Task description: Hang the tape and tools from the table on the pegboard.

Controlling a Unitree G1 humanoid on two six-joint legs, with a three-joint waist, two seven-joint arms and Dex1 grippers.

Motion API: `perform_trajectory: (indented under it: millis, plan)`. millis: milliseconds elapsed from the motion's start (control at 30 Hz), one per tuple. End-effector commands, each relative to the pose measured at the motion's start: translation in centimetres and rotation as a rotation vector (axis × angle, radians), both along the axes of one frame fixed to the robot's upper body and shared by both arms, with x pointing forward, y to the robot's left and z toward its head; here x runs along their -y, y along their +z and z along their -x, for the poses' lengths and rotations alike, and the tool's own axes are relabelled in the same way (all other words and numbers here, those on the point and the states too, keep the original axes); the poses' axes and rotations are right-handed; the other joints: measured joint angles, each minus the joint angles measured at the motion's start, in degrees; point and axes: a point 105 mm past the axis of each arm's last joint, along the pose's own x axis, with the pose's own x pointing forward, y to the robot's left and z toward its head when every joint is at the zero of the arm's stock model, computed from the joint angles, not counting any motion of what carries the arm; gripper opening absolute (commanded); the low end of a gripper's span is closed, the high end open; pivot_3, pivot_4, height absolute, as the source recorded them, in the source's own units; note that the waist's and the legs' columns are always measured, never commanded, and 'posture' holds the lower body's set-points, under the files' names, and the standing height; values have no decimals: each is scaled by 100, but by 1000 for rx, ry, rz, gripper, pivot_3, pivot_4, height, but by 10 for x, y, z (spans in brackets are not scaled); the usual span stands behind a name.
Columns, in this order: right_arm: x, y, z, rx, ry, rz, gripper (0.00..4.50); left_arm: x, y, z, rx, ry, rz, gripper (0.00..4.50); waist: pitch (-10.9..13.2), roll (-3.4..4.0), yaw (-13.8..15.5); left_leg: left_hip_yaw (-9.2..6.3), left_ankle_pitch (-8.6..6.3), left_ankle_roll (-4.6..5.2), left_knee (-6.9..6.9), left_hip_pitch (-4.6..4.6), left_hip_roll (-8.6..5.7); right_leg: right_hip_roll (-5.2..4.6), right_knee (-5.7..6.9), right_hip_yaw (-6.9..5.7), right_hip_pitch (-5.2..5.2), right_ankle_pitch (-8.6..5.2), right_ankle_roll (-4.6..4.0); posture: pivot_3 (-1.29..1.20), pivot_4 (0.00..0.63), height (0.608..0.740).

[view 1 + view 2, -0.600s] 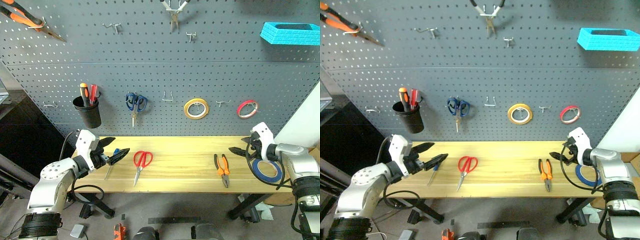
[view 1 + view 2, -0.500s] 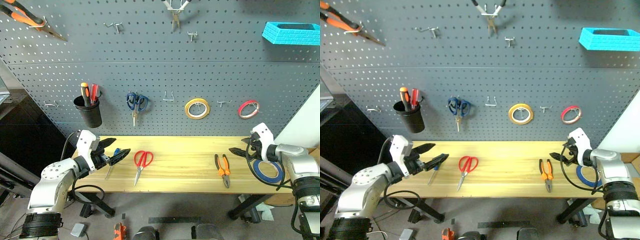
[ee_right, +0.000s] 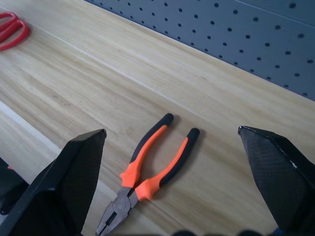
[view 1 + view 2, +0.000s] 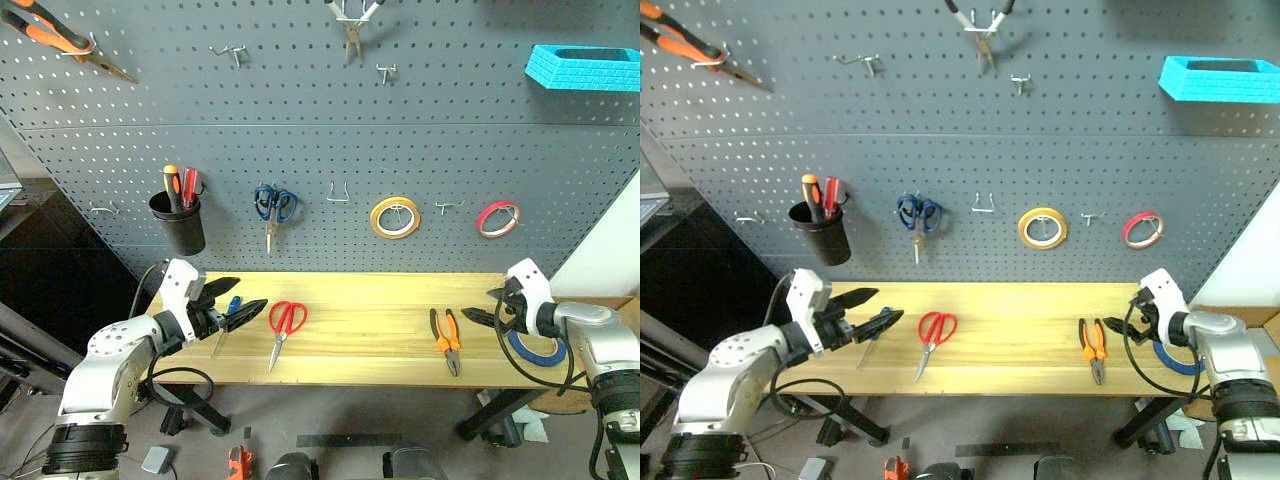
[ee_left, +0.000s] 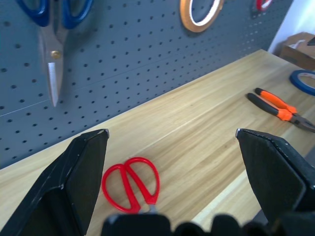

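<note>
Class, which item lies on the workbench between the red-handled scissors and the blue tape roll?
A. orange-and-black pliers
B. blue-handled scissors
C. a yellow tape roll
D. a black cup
A: the orange-and-black pliers lie on the wooden top, with the red-handled scissors on one side and the blue tape roll on the other.

A grey floor (image 4: 330, 415) lies under the bench; a white wall (image 4: 610, 250) rises at its right, dark furniture (image 4: 40, 270) at its left.

- A long table (image 4: 370, 335) with a light wooden top is standing against a wall.
- Lying on it, left to right: a blue-handled screwdriver (image 4: 222, 328), red-handled scissors (image 4: 283, 326), orange-and-black pliers (image 4: 444, 339) and a blue tape ring (image 4: 533, 345) (at the right end).
</note>
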Motion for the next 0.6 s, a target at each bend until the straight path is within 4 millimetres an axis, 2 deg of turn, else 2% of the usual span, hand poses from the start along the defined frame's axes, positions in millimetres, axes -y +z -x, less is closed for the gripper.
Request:
perform_trajectory:
  millis: [33, 433, 600]
  plan:
    - [7, 17, -3, 58, -19, 25, 4500, 8, 16, -2, 52, -49, -6, 4447, 1, 0, -3, 2, 0, 0, 0, 0, 2, 0, 0, 1, 0, -1, 1, -110, 13, 740]
    - [15, 17, -8, 65, -82, 52, 4500, 18, 12, 1, 39, -80, -10, 4447, 3, -2, -4, 41, -4, 6, 0, 2, 32, 5, -2, 6, -1, -8, 4, -112, 24, 740]
    - [50, 6, -18, 45, -326, 131, 4500, 61, -10, 8, 49, -149, -54, 4447, 20, -9, 8, 60, -4, 7, 1, 5, 30, 5, -6, 28, -1, -10, -3, -119, 54, 740]
